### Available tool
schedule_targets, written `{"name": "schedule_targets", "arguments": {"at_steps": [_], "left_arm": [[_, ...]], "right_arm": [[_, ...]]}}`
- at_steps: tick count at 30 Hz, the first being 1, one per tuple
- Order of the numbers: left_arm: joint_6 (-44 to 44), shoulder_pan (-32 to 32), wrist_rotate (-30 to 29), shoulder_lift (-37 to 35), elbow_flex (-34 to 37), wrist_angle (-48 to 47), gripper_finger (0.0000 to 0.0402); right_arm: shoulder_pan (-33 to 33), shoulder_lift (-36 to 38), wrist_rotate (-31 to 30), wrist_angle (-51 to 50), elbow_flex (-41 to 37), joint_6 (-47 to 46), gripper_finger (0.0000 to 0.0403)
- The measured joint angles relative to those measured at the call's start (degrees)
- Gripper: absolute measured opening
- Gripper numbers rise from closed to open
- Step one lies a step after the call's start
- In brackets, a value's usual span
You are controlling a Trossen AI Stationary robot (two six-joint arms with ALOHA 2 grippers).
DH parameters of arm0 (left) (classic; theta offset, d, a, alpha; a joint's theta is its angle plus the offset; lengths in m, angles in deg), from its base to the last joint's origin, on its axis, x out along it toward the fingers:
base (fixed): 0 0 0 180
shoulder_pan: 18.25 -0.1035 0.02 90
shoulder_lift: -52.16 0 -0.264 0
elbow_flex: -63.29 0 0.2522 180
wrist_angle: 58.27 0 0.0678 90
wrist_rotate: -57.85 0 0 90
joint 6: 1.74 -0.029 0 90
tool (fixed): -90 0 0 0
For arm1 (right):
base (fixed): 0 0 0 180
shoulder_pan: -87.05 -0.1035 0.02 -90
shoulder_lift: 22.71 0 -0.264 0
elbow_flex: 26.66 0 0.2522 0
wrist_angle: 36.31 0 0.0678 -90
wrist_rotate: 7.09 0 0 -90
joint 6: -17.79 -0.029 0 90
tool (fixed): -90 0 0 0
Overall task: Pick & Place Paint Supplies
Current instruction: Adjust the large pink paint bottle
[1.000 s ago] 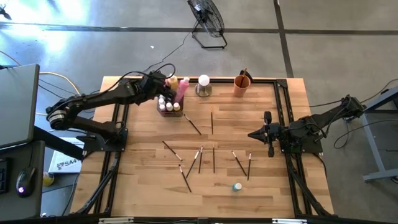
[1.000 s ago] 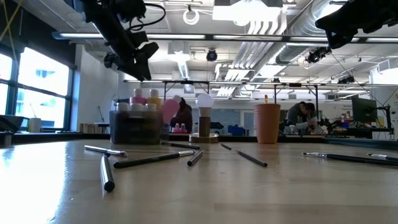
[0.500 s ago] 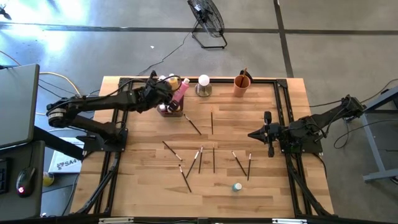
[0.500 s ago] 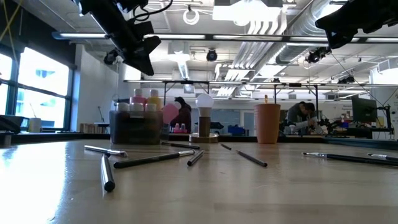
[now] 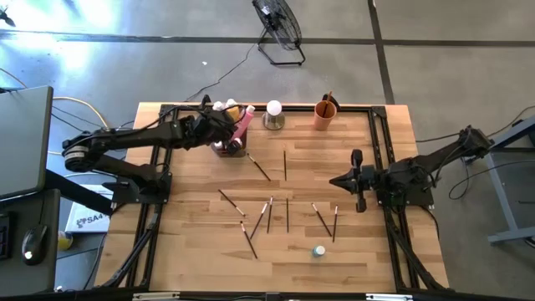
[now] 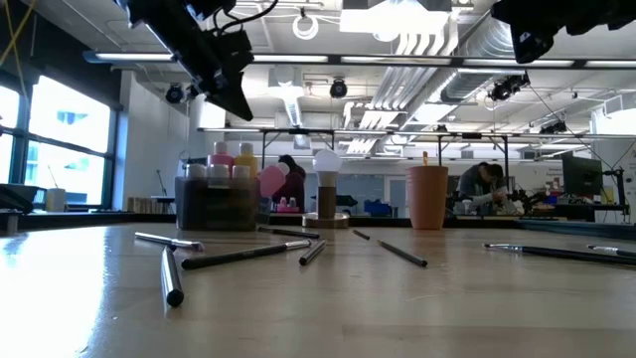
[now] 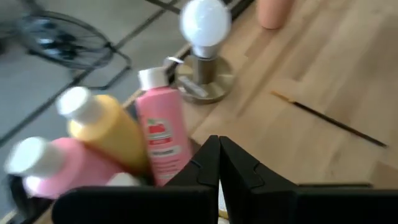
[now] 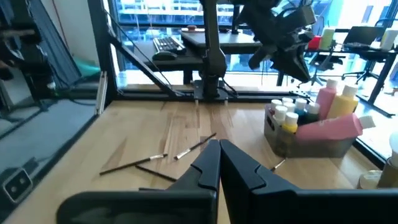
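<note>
Tray (image 5: 227, 151) of bottles (image 5: 243, 122) at table's (image 5: 192, 242) far left; ball (image 5: 273, 109) then cup (image 5: 324, 114) rightward; brushes (image 5: 269, 213) scattered mid-table.

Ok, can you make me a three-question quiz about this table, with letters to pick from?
1. Where is the orange cup?
A. at the table's far edge, beside the white ball lamp
B. among the brushes
C. in the tray

2. What colour is the bottle leaning out of the tray?
A. green
B. pink
C. blue

3. How is the left gripper?
A. wide open
B. shut on a brush
C. shut, holding nothing

Answers: 1 A, the high view shows cup and lamp side by side there. 2 B, the left wrist view shows it pink. 3 C, its fingers meet with nothing between.
</note>
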State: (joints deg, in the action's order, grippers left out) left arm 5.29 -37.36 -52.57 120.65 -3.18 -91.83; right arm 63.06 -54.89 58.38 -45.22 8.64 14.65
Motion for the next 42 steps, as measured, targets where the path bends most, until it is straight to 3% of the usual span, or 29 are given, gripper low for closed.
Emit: {"name": "schedule_targets", "arguments": {"at_steps": [3,8,17,21,26,34,39,42], "left_arm": [[-0.08,-0.42,5.29,-0.22,0.00,0.78,0.0001],[0.72,-0.36,9.36,-0.20,0.00,0.84,0.0001],[0.06,-0.40,9.34,-0.07,0.00,7.66,0.0001],[-2.52,-1.09,8.90,-0.01,-0.76,8.70,0.0000],[-3.03,-6.68,9.58,3.42,-8.64,-0.07,0.0000],[-8.46,-15.01,16.96,15.27,-26.15,-14.83,0.0000],[-9.82,-18.19,25.18,21.89,-29.15,-15.70,0.0000],[-9.61,-18.93,27.13,24.91,-29.16,-14.75,0.0000]], "right_arm": [[0.00,-1.21,-0.01,0.62,0.00,1.54,0.0002],[-0.02,-1.94,-0.01,1.53,0.00,1.93,0.0002],[0.00,-1.90,0.20,0.29,-0.01,4.83,0.0002],[0.00,-1.90,3.75,-5.14,0.00,2.69,0.0002],[0.00,-1.32,6.62,-8.59,-0.02,1.47,0.0002],[2.83,-0.42,6.94,-8.62,-0.02,3.48,0.0002],[5.83,0.41,7.00,-9.13,-0.02,4.75,0.0002],[7.40,0.50,8.19,-10.80,-0.02,3.95,0.0002]]}}
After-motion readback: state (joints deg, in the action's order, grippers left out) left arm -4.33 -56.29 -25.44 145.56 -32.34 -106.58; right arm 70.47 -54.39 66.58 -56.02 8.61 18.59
